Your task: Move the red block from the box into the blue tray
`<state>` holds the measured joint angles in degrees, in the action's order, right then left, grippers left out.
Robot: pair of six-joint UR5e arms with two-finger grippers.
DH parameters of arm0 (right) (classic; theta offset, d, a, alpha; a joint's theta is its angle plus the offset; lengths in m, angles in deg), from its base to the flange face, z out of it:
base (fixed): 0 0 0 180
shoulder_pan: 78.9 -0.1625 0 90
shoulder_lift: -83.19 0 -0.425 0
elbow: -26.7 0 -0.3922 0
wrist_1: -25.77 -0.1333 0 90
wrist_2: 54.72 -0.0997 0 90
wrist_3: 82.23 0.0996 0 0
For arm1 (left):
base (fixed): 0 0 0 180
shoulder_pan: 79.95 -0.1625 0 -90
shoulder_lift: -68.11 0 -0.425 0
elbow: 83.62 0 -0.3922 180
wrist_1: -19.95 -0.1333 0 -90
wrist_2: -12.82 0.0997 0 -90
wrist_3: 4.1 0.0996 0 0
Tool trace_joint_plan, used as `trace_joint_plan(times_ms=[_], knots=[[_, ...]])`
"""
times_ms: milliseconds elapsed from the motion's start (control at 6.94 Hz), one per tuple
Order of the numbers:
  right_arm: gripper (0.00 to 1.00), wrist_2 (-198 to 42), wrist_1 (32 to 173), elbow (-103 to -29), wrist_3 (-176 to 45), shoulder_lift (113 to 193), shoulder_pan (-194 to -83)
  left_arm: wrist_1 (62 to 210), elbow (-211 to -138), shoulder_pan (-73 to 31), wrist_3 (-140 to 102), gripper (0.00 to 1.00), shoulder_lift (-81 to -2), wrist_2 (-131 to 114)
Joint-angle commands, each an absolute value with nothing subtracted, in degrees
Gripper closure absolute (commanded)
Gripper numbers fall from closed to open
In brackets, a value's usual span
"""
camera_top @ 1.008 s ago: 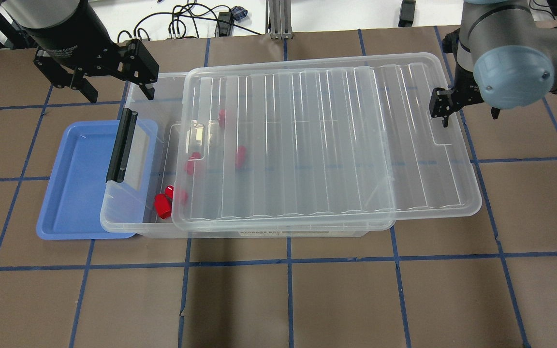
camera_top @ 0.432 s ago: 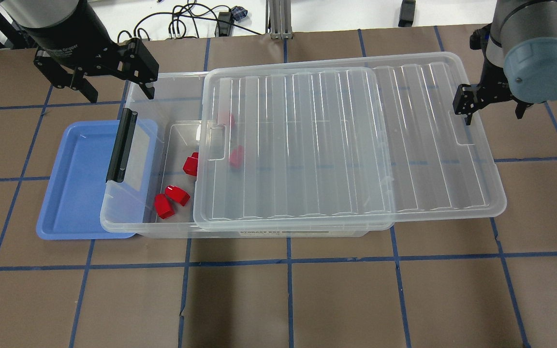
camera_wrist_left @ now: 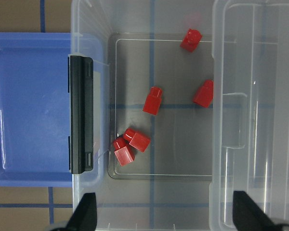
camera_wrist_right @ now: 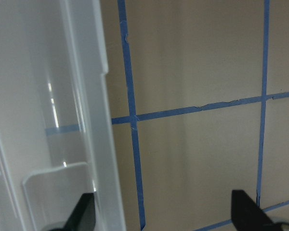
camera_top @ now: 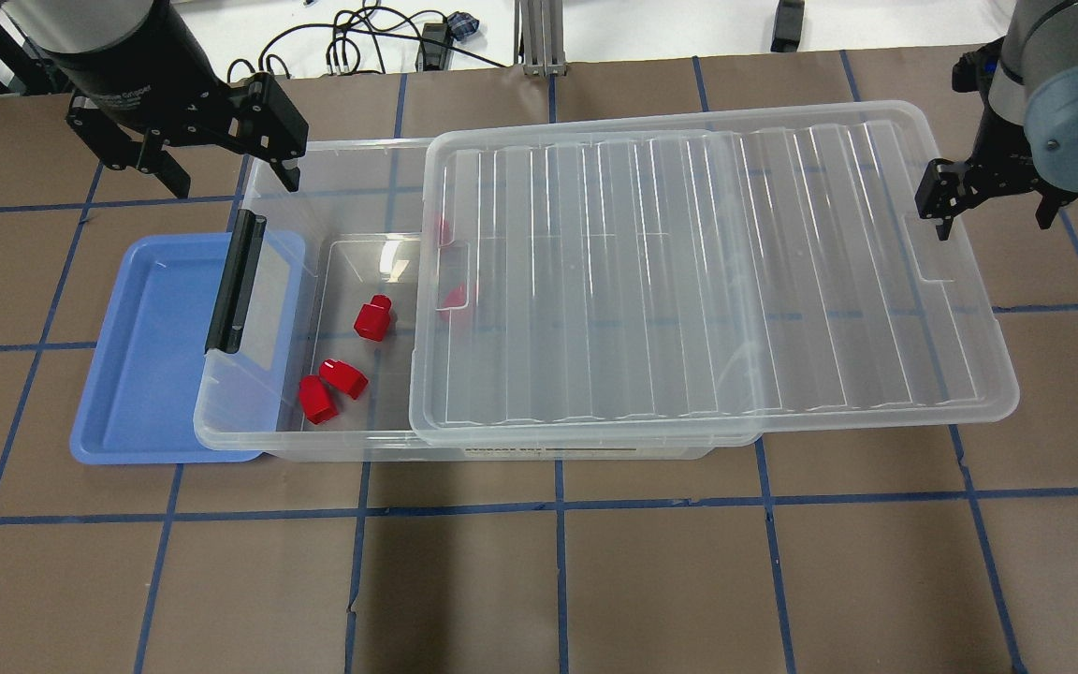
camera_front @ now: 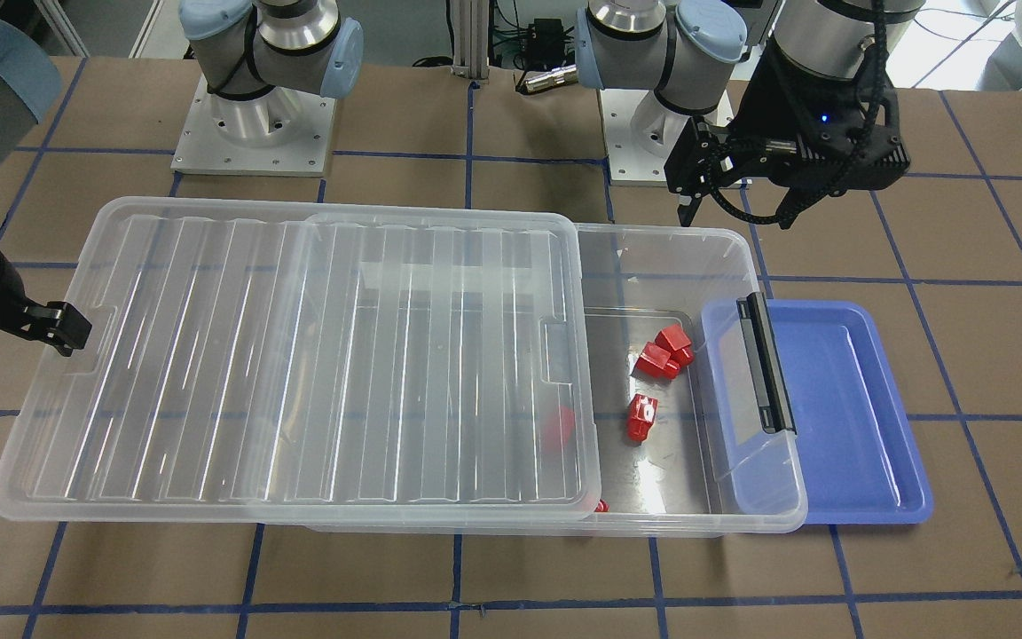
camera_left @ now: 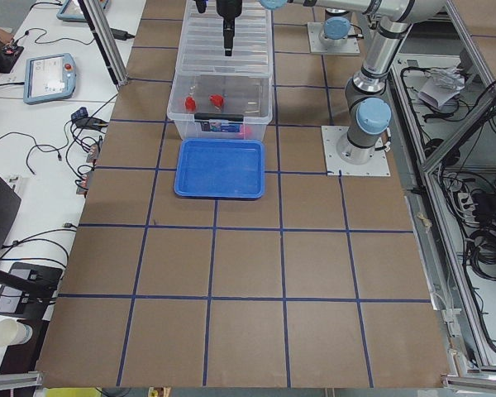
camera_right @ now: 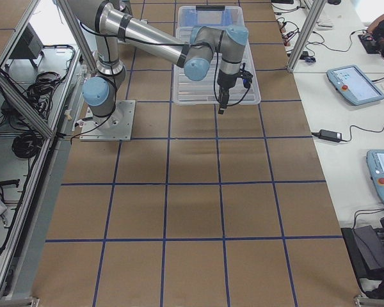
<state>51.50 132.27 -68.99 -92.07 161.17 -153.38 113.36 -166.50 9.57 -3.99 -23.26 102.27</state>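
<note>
Left gripper (camera_wrist_left: 166, 217): fingers spread, empty, above the box's uncovered end.
Right gripper (camera_wrist_right: 164, 219): fingers spread wide, astride the lid's outer edge.
Lid (camera_top: 707, 281): offset, overhanging the box's far end.
Red blocks (camera_top: 372, 318): three uncovered inside the box, two under the lid.
Box (camera_top: 221, 426): on the tabletop (camera_top: 558, 580), latch end overlapping the tray (camera_top: 151, 356).
</note>
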Motion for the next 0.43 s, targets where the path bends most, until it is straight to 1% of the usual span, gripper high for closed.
trace_joint_plan(times_ms=[0, 288], knots=[[0.0, 50.76, 132.38, -68.66, -92.25, 161.76, -153.43, 113.46, -165.8, 9.44, -3.75, 0.0, -25.39, 102.29], [0.0, 38.42, 130.29, -62.9, -92.6, 165.96, -154.3, 113.47, -167.28, 9.26, -3.75, 0.0, -28.74, 102.03]])
